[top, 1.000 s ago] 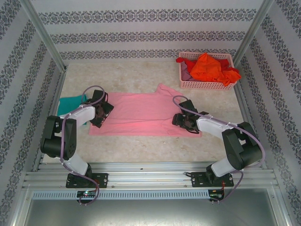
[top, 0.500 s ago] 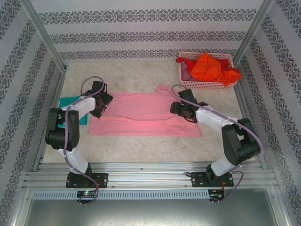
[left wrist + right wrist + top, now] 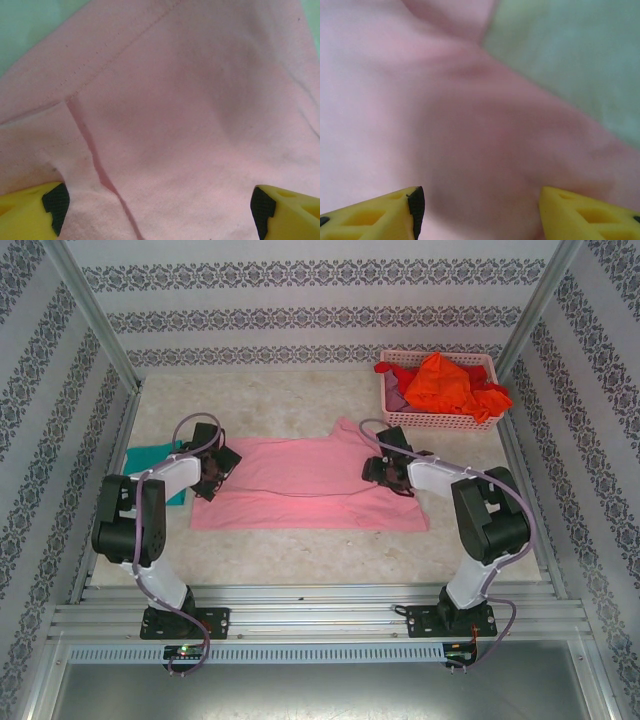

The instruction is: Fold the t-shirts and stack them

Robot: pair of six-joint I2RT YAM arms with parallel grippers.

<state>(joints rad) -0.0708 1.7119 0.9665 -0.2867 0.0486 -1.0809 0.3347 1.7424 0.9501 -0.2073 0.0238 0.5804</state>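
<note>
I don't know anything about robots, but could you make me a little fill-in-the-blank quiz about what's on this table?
1. The shirt spread on the table is ___.
2. The orange shirt lies in the ___.
3. The teal shirt lies beside the ___ gripper.

Missing words: pink; basket; left.
</note>
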